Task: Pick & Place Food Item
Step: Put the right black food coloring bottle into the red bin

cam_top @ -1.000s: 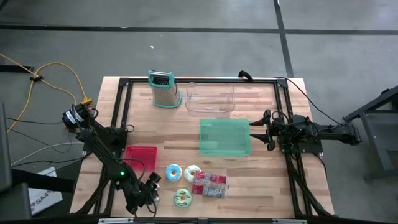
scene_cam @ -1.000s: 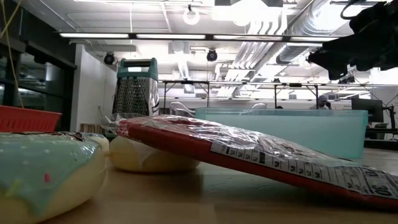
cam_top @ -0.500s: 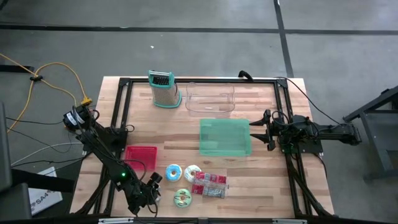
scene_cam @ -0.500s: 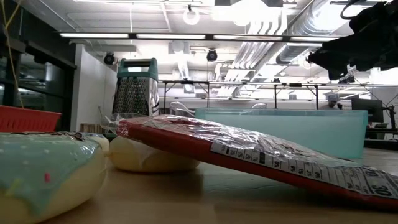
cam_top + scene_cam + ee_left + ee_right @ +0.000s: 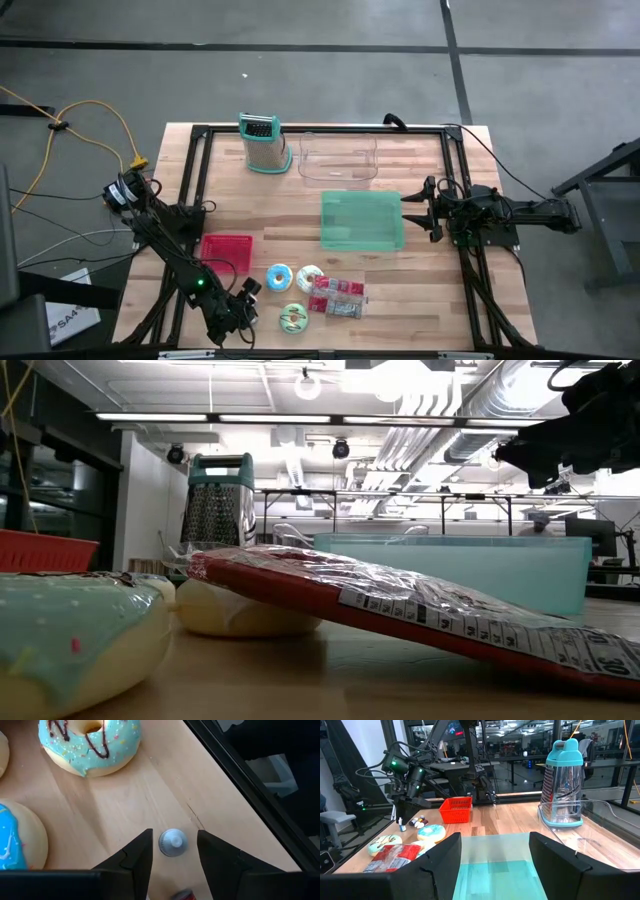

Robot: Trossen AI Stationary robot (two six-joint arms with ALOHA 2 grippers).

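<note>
A small item with a round grey cap (image 5: 173,842) stands upright on the wood near the table's front left corner. My left gripper (image 5: 174,851) points down at a slant; its open fingers stand on either side of the cap without touching it. In the high view this gripper (image 5: 247,298) is left of three frosted donuts: a blue one (image 5: 279,277), a white one (image 5: 309,277) and a pale green one (image 5: 292,318). A red snack packet (image 5: 337,297) leans on the white donut. My right gripper (image 5: 495,840) waits open and level at the right, just beside the teal bin (image 5: 362,220).
A red basket (image 5: 228,250) sits just beyond the left gripper. A clear container (image 5: 338,158) and a teal grater (image 5: 262,143) stand at the far edge. The black frame rail (image 5: 250,785) runs close beside the capped item. Small bottles (image 5: 417,822) lie by the left gripper.
</note>
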